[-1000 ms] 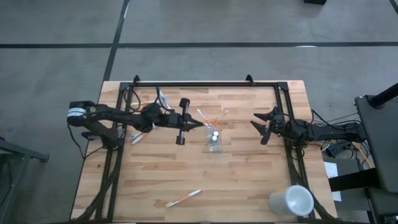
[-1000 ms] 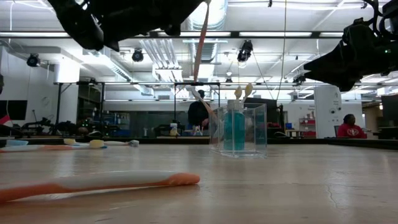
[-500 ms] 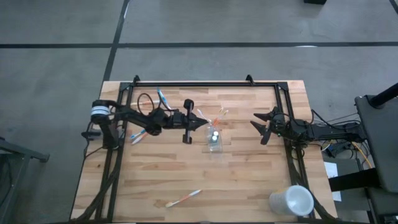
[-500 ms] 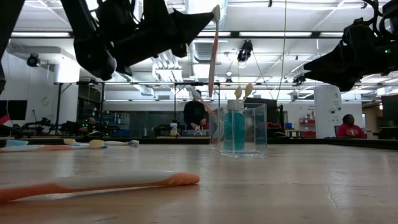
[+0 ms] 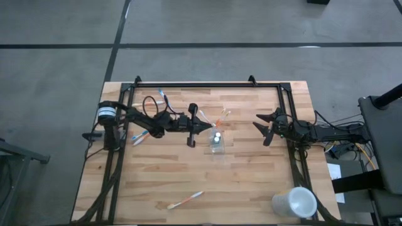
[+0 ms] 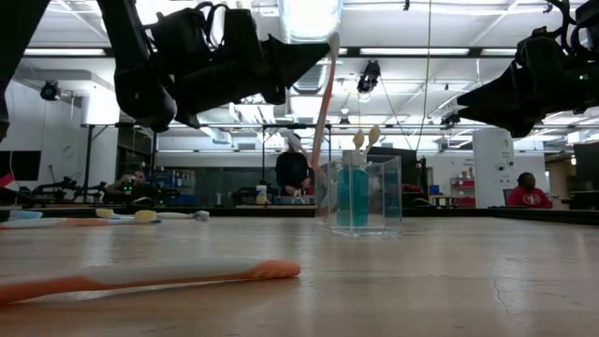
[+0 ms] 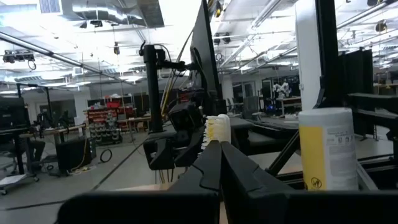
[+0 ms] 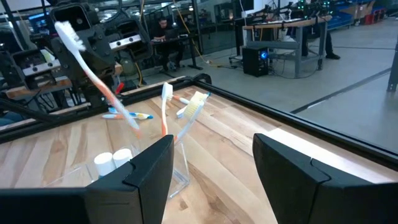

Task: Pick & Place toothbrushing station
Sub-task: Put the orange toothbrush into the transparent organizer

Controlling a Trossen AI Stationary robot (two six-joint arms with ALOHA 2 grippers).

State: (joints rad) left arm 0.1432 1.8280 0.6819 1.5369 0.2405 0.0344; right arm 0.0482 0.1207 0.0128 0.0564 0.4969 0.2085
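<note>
High view: left gripper [image 5: 206, 127] beside clear cup [image 5: 217, 142]

No legible wording anywhere. Yellow label [image 7: 315, 155] on the white canister [image 7: 328, 149], with a small dark warning-style symbol near the canister's base, possibly a hazard sign, too small to read. Dark lettering-like marks on the white tags [image 8: 121, 42] of the equipment behind the raised toothbrush [image 8: 93, 74], unreadable. Nothing readable on the clear cup [image 6: 360, 194] or the blue tube [image 6: 353, 195] inside that cup.
</note>
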